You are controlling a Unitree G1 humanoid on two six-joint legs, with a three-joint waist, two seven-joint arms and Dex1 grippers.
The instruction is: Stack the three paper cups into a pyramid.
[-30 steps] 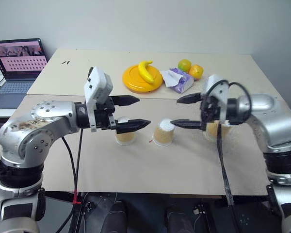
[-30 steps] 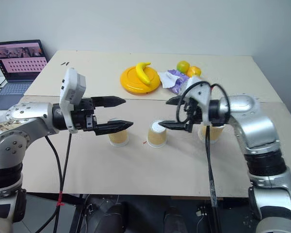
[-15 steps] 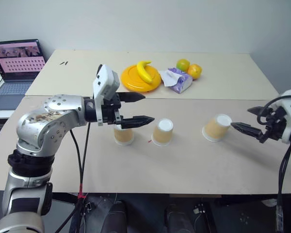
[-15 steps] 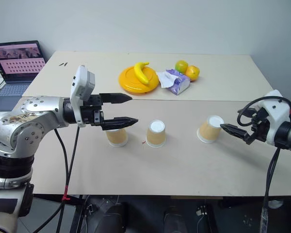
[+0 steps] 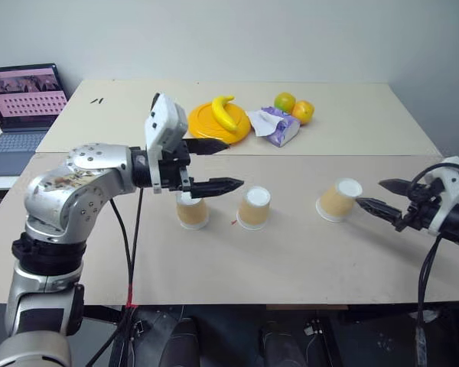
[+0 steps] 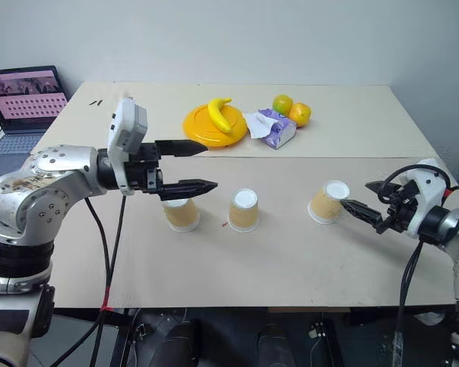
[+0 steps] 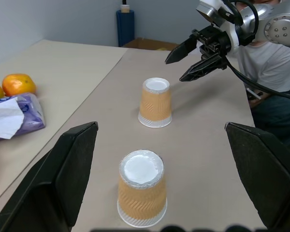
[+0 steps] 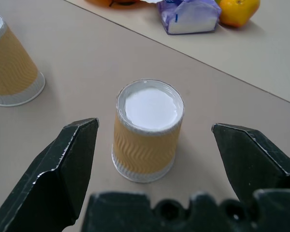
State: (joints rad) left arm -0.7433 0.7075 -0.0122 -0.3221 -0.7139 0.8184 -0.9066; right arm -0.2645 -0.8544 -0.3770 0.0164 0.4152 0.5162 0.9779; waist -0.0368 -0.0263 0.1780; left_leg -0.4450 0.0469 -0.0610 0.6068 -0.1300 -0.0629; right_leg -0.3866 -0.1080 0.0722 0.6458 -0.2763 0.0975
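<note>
Right pincer (image 6: pixel 363 196) wide, lined up just beside rightmost cup (image 6: pixel 324 202), not gripping. Left pincer (image 5: pixel 222 165) wide above left cup (image 5: pixel 192 212). Middle cup (image 5: pixel 254 208) apart, all inverted on tabletop (image 5: pixel 291 260). No pyramid yet; everything left.

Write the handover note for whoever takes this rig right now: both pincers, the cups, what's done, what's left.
Left pincer: open, empty, hovering above the left cup.
Right pincer: open, empty, low by the table's right edge, its fingertips close beside the right cup, which sits framed between its fingers in the right wrist view.
Cups: all three upside down in a row on the near table, apart from one another; the middle cup stands between the other two, nearer the left one.
Done: nothing stacked.
Left: move two cups together as a base, set the third on top. The right cup looks like the likely first grab.
</note>
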